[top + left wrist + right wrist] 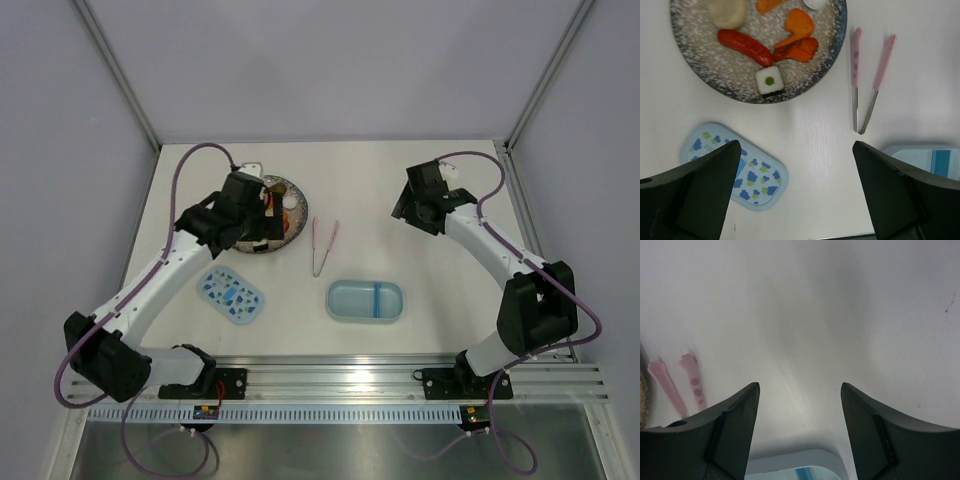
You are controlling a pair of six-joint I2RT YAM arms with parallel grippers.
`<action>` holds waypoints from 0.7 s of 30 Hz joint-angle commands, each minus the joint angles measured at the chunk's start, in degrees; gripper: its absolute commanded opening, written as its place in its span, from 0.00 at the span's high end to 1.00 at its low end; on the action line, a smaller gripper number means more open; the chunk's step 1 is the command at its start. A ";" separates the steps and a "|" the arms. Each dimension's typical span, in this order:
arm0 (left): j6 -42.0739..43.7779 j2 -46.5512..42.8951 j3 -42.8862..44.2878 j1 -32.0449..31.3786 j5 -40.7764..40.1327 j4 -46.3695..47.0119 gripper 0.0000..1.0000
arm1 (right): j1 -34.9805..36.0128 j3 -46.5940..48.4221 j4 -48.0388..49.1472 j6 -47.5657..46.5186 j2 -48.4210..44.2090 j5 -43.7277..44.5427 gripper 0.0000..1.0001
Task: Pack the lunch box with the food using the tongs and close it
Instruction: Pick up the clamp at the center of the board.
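My tongs [855,95] have matt pale pink plastic handles running into thin grey ends, probably metal, though the view is too small to be sure. The plate [700,60] is speckled grey with a dark rim and a dull glaze. The lid [757,175] is smooth printed plastic; the lunch box [350,303] is translucent plastic. The table [815,165] is matt white, faintly grained.

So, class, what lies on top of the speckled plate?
A red sausage, orange pieces, a green-dotted white cube and a pale round piece. From above, the left arm covers part of the plate.
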 commanded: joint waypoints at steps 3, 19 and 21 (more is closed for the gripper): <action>-2.29 9.28 2.00 -10.42 -4.49 2.78 0.01 | -3.91 -5.62 -0.54 -3.33 -6.14 1.64 0.26; -3.96 33.21 8.95 -15.45 3.06 10.25 0.13 | -5.41 -8.97 -1.51 -4.91 -11.16 0.58 0.24; -4.31 35.23 9.48 -15.54 3.06 11.04 0.16 | -5.32 -9.06 -1.51 -4.91 -11.16 0.49 0.23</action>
